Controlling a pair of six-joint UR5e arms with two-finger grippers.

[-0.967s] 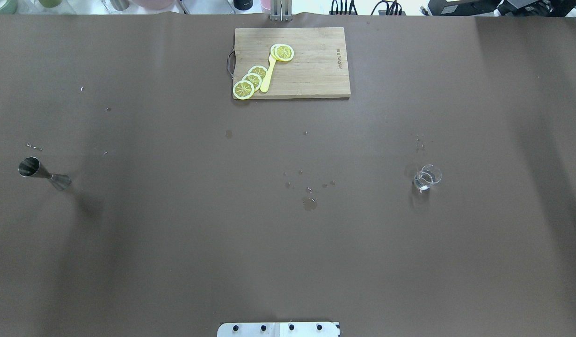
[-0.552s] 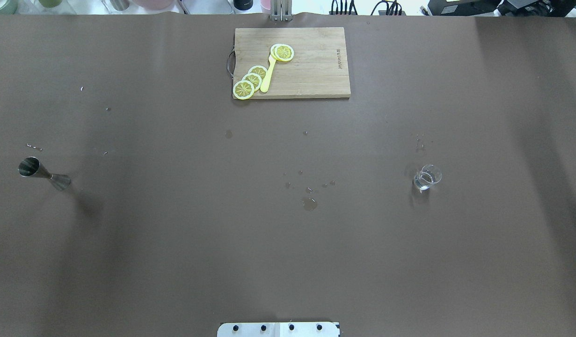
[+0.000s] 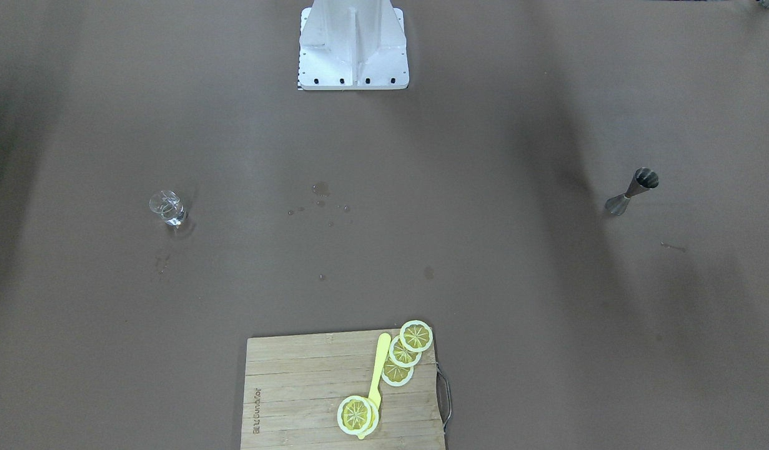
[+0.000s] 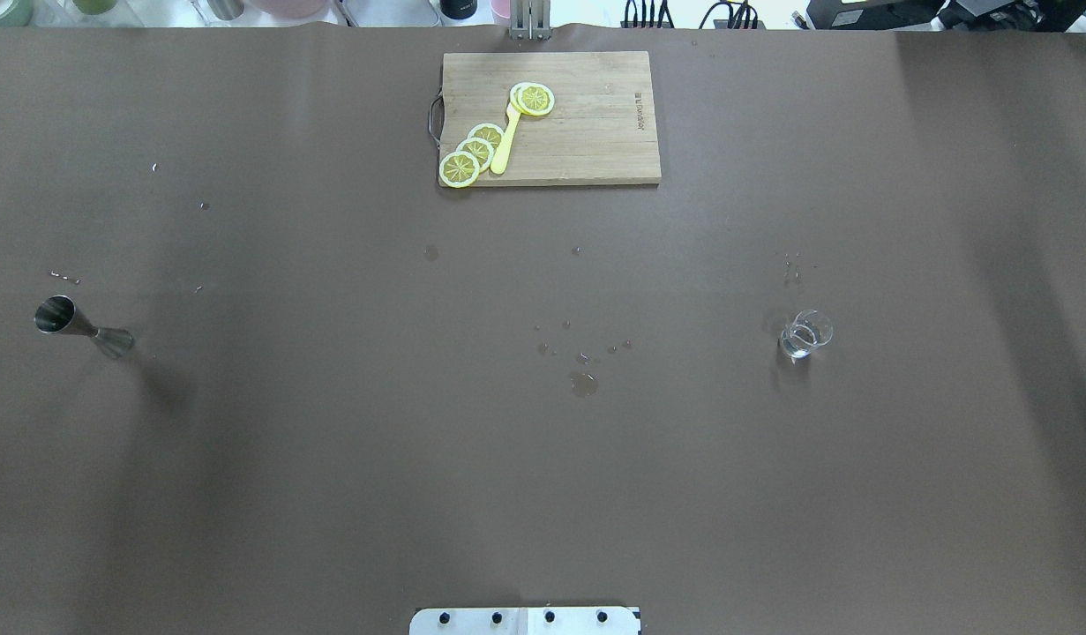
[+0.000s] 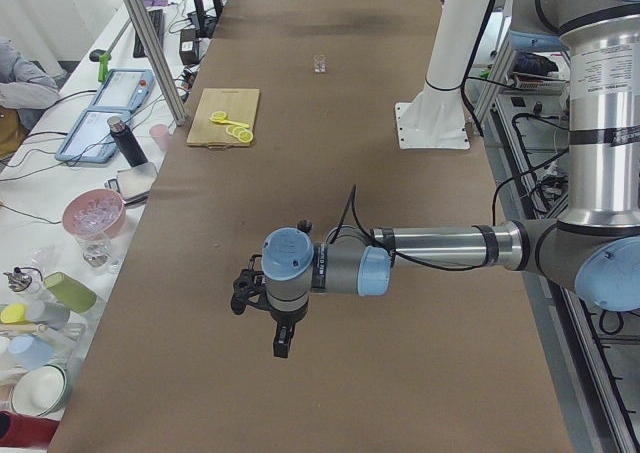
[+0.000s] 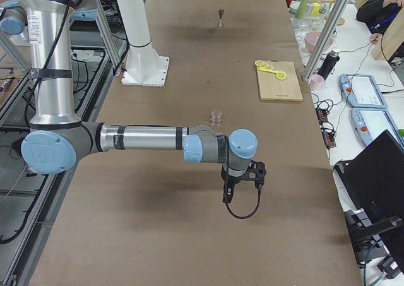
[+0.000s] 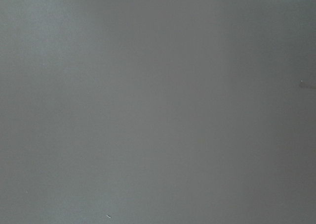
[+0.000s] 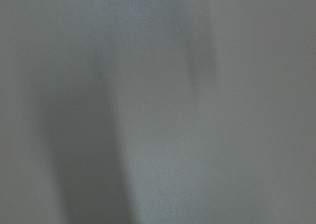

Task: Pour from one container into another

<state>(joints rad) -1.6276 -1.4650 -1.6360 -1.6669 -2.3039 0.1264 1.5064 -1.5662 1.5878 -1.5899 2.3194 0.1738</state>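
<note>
Overhead cam behind robot, looks fwd & down on brown-covered table (image 4: 331, 494), white robot base (image 4: 525, 621) at bottom edge. Front cam faces it from opp. side, steeply down, base at top, flipped. Both share rectangular wooden cutting board (image 4: 595, 132), small clear glass (image 4: 805, 333), steel hourglass-shaped jigger (image 4: 88, 331). Side cams at table ends look lengthwise: left arm (image 5: 440, 245) near in one, right arm (image 6: 145, 137) in other. Wrist cams v. close, only blurred grey surface.

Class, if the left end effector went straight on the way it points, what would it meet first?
Probably the bare brown table cover: the left end effector points down, and its wrist view shows only cover. Height above it is unclear.
</note>
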